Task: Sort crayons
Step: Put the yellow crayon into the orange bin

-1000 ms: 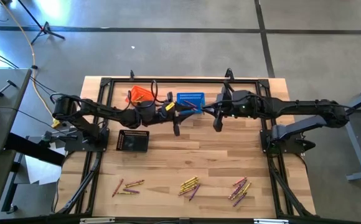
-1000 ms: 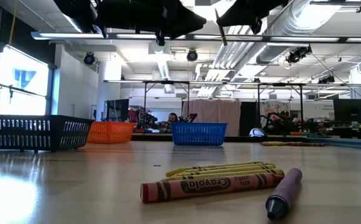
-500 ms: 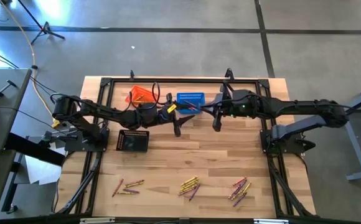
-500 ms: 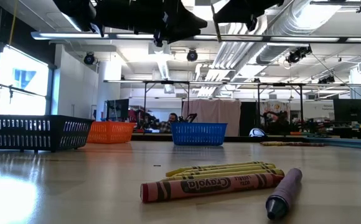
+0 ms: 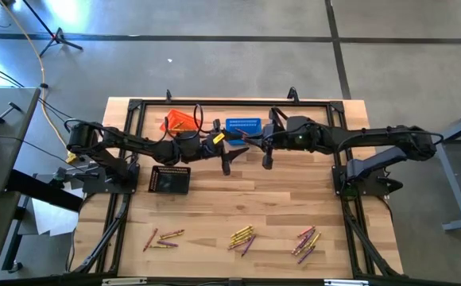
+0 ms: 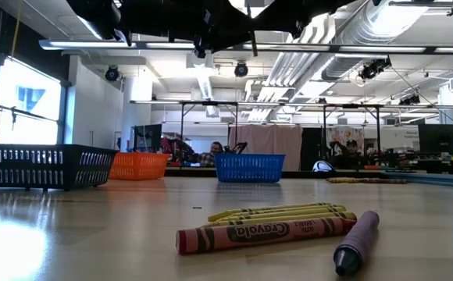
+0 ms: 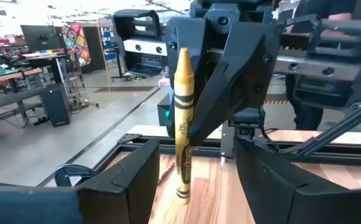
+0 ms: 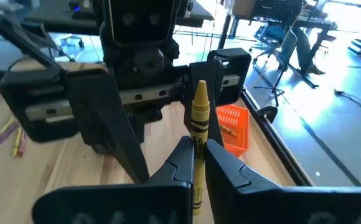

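Observation:
My right gripper (image 5: 267,161) hangs over the table's middle, shut on a yellow crayon (image 8: 199,118). My left gripper (image 5: 226,165) is open and empty just to its left. In the left wrist view the yellow crayon (image 7: 182,124) shows beyond the gap between my left fingers, which do not touch it. Loose yellow, red and purple crayons lie on the table near its front edge in three heaps (image 5: 163,237), (image 5: 242,237), (image 5: 306,242). The low view shows a red crayon (image 6: 265,232) and a purple crayon (image 6: 357,242) up close. My right gripper pinches the yellow crayon between its two fingers, at the lower half of its paper-wrapped shaft (image 8: 197,142). The crayon stands upright, crosswise to the fingers, and its pointed tip (image 8: 200,90) sticks out past them. It is lifted clear, high above the table.
Three small mesh baskets stand toward the far side: an orange basket (image 5: 181,121), a blue basket (image 5: 243,125) and a black basket (image 5: 170,179) nearer the left arm's base. The dark frame rails (image 5: 127,199) run along both sides of the table.
My right gripper has moved toward the table's left edge with the yellow crayon and now stands closer to my left gripper. The crayon stays pinched and clear of the table.

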`<state>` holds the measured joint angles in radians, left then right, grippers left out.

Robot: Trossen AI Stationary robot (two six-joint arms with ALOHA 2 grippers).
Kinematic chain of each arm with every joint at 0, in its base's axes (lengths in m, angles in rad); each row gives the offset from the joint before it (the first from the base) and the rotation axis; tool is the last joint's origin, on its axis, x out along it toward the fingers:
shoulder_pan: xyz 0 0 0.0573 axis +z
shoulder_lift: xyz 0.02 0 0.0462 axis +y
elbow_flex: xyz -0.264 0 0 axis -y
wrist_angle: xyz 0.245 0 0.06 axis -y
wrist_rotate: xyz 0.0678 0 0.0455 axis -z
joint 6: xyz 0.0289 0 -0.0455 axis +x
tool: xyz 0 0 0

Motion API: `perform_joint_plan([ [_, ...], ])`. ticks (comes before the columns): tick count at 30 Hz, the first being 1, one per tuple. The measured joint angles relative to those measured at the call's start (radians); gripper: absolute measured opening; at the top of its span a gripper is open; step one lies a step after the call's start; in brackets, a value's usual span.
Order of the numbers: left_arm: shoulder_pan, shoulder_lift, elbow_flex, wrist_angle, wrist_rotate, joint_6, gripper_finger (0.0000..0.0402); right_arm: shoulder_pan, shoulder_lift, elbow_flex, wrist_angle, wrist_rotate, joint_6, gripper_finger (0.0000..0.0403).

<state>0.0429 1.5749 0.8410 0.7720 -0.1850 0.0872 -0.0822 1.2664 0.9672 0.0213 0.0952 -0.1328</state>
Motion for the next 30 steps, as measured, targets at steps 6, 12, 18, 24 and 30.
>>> perform_joint_plan([
  [6, 0.002, 0.000, 0.000, 0.008, -0.009, -0.001, 0.0189, 0.000, 0.000, 0.000, 0.015, -0.043, -0.007, 0.0007],
  [12, 0.009, 0.000, 0.000, 0.011, -0.005, -0.008, 0.0145, 0.006, 0.018, 0.000, 0.046, -0.082, -0.007, 0.0007],
  [18, 0.008, 0.000, 0.000, 0.005, 0.006, -0.006, 0.0087, 0.019, 0.036, 0.000, 0.075, -0.081, -0.033, 0.0007],
  [24, 0.008, 0.000, 0.000, 0.006, 0.011, -0.002, 0.0016, 0.018, 0.037, 0.000, 0.089, -0.078, -0.033, 0.0007],
  [30, 0.009, -0.001, 0.000, 0.005, 0.022, -0.001, 0.0006, 0.020, 0.036, 0.000, 0.088, -0.056, -0.023, 0.0028],
])
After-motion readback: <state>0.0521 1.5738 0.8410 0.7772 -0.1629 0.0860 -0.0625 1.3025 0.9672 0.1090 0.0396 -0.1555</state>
